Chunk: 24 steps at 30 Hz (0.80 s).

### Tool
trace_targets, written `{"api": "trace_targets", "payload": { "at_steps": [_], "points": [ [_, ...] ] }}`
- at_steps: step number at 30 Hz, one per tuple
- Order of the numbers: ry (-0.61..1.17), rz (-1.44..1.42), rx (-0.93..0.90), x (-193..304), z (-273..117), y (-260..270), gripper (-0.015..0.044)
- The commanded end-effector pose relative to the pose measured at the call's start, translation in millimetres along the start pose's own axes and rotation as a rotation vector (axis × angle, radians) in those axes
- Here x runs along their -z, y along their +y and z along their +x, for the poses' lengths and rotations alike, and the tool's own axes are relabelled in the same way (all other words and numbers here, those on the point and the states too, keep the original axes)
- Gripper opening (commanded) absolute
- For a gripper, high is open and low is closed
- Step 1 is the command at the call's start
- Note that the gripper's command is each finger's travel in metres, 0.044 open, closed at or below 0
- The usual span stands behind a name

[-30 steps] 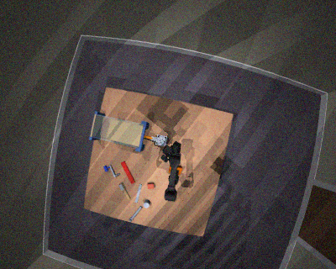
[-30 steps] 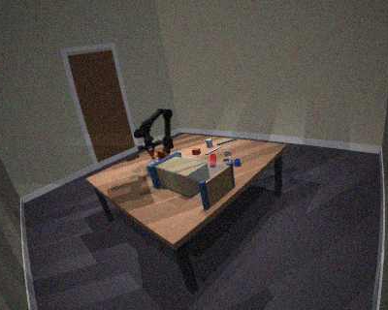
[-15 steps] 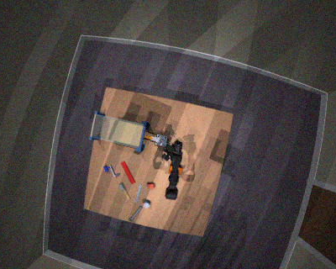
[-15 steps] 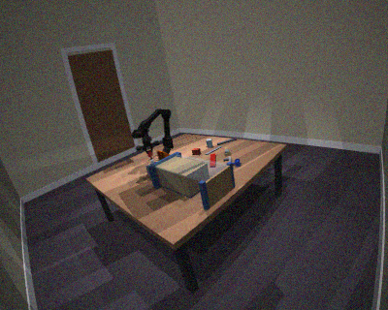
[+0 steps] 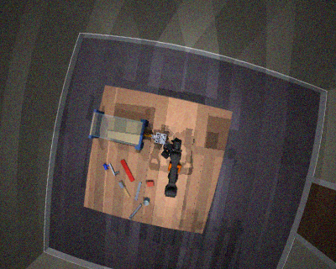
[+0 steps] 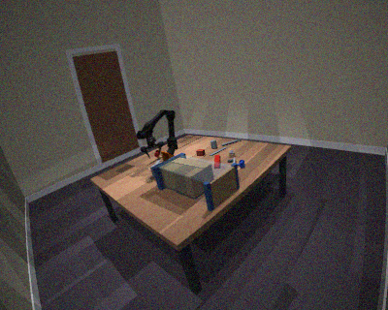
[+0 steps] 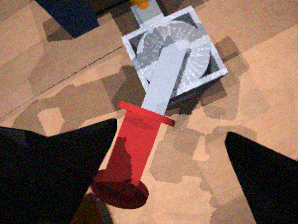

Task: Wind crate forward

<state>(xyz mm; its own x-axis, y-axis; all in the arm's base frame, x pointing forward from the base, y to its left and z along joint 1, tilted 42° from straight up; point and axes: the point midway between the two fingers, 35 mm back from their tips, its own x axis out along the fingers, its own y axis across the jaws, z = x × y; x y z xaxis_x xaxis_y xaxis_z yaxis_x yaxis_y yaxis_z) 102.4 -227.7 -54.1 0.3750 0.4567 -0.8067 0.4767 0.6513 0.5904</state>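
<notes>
Top view, left to right: crate [image 5: 123, 138] [image 6: 181, 182] inside the guard cubby, sitting flat as far as visible, its front towards the blue steel frame [image 5: 144, 126] [image 6: 158, 178] [image 7: 70, 17]; any remaining gap cannot be read. Orange strap [image 5: 148, 135] [image 7: 142, 4] next, then the hand winch [image 5: 159, 138] [image 7: 200, 57], with the jaws [image 5: 165, 153] [image 6: 147, 154] on its arm side.

Wrist view, left to right: left finger, red grip of the winch handle [image 6: 157, 153] [image 7: 134, 150], open space, right finger. Jaws spread wide, pinching nothing. Grip lies between the fingers in this view, clearly nearer the left one; depth uncertain. Handle's long axis slants from the grip at lower left to the winch hub at upper right.

Judgement: handle appears seated. If winding must continue, the jaws need to shift left and align with that slant before closing; if the crate has reached the frame, they should withdraw without brushing the grip.
</notes>
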Motion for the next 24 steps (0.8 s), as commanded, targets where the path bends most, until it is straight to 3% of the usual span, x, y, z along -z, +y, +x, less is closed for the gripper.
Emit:
{"api": "trace_targets", "payload": {
  "at_steps": [1,7,13,19,24],
  "points": [
    [0.002,0.000,0.002,-5,-9,-1,0.0440],
    [-0.001,-0.001,0.001,-27,-56,2,0.0440],
    [-0.001,0.000,0.001,-27,-65,5,0.0440],
    [0.002,0.001,-0.001,-20,-113,25,0.0440],
    [0.002,0.002,0.006,-29,-108,21,0.0440]
  ]
}}
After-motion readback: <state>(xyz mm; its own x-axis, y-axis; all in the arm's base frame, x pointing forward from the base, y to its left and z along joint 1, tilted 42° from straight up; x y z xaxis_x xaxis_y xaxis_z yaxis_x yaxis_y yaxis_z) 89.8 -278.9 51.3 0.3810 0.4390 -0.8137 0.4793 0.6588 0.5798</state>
